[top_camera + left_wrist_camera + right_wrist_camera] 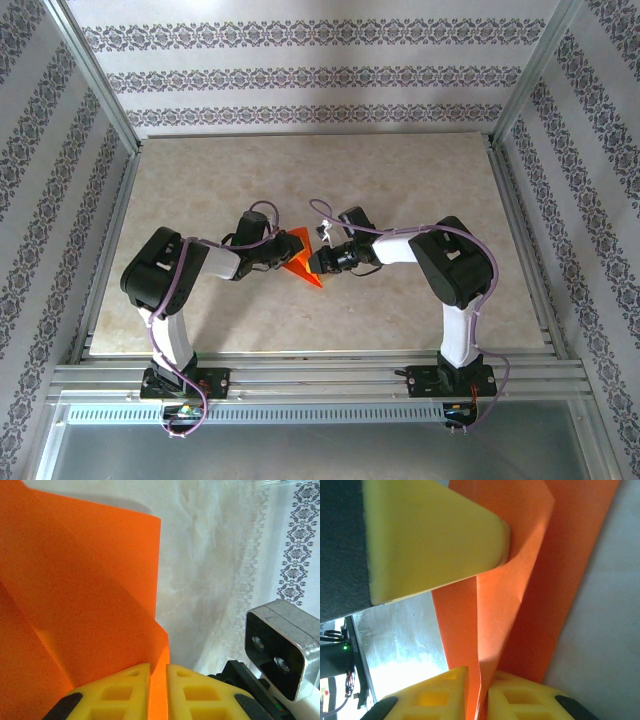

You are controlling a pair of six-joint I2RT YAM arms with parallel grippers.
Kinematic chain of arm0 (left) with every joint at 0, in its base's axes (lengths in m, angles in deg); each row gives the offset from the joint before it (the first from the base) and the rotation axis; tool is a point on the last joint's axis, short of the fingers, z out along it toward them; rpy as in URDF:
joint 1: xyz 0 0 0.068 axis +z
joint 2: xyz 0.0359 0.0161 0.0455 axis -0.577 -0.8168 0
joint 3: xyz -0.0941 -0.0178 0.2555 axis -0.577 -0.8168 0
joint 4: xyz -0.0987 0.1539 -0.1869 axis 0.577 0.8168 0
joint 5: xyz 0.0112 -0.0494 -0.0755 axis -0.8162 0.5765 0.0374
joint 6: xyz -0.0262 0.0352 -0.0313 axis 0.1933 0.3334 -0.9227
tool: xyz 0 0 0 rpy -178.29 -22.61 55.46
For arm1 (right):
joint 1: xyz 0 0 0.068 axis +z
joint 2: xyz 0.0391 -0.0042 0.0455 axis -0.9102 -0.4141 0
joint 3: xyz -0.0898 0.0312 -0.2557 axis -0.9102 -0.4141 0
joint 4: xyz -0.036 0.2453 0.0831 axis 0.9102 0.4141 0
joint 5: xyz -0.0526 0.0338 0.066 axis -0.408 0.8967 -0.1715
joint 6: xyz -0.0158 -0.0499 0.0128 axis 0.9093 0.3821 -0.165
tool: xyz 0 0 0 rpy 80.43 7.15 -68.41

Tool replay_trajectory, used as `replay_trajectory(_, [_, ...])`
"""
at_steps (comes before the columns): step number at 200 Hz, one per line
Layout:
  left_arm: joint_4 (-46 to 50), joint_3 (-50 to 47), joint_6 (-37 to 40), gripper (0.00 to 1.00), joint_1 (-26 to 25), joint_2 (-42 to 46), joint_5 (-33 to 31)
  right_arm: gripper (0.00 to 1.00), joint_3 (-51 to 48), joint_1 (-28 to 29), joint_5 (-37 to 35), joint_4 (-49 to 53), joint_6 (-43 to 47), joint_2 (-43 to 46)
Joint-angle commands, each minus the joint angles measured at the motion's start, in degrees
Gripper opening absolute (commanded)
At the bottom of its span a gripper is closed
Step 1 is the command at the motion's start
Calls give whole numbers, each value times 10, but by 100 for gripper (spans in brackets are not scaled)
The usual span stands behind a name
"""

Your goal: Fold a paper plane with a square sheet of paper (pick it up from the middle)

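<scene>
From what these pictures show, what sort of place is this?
Probably a robot test cell in a lab, not a home: an aluminium frame encloses a marble-look table, patterned panels form the walls, and two arms are bolted to a rail at the near edge.

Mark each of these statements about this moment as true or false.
1. The paper lies flat and unfolded on the table. False: the paper shows creases and folded flaps, and both grippers pinch it over the table.
2. The left gripper has paper between its fingers. True: in its wrist view, the left gripper has its yellow fingers closed on an orange edge.
3. The right gripper is parked near the table's right edge, away from the paper. False: the right gripper is at the paper, with a fold between its fingers.
4. The paper sits between the two arms, near the middle of the table. True.
</scene>
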Motion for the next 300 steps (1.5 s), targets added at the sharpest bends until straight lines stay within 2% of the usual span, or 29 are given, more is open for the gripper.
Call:
replay_trajectory(1, [9, 14, 18, 17, -10, -11, 13, 21, -17, -2, -80, 50, -3, -44])
replay_trajectory(31, [12, 15, 20, 17, -11, -12, 13, 20, -18, -5, -81, 50, -8, -44])
replay_trajectory(67, [13, 15, 21, 17, -10, -8, 11, 10, -19, -7, -80, 53, -9, -46])
replay_trajectory(142, [0, -38, 21, 18, 0, 65, -7, 9, -32, -14, -80, 40, -6, -44])
replay_trajectory(225, [-65, -46, -10, 18, -1, 11, 14, 7, -38, -17, -80, 27, -5, -44])
replay_trajectory(300, [-28, -31, 1, 17, -1, -7, 3, 7, -35, -17, -82, 30, -3, -46])
